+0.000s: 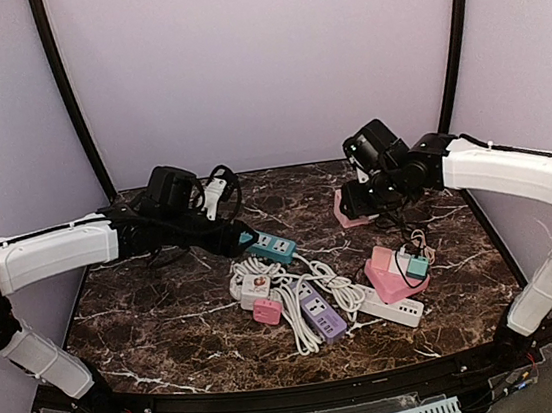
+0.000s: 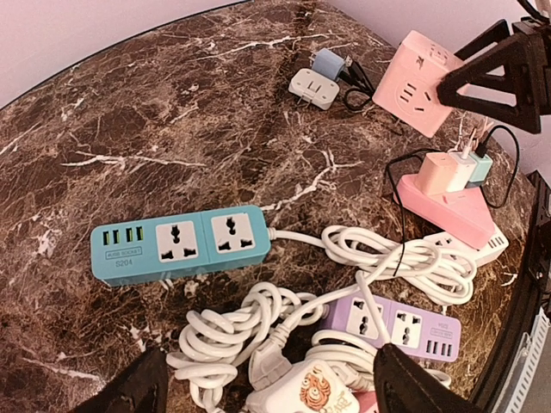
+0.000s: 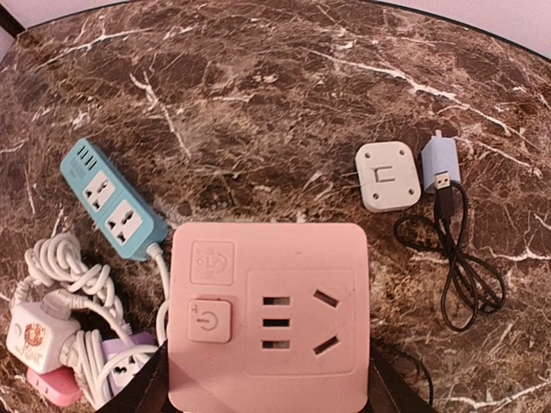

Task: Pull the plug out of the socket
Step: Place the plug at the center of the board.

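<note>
My right gripper [image 3: 265, 389] is shut on a pink cube socket [image 3: 271, 292] and holds it above the table [image 1: 169, 320]; its front slots are empty. A white plug adapter [image 3: 389, 176] lies on the marble beyond it, beside a blue USB charger [image 3: 441, 162] with a black cable. From the left wrist view, the same pink socket [image 2: 422, 82] hangs at the upper right and the white plug [image 2: 314, 86] lies to its left. My left gripper [image 2: 267, 368] is open, with nothing between its fingers, over a heap of white cords [image 2: 258, 331].
A teal power strip [image 2: 181, 245], a purple strip [image 2: 392, 325] and a white cube with a cartoon [image 2: 312, 391] lie mid-table among tangled cords. A pink triangular socket [image 2: 452, 211] with small chargers plugged in sits right. Tent walls close in behind.
</note>
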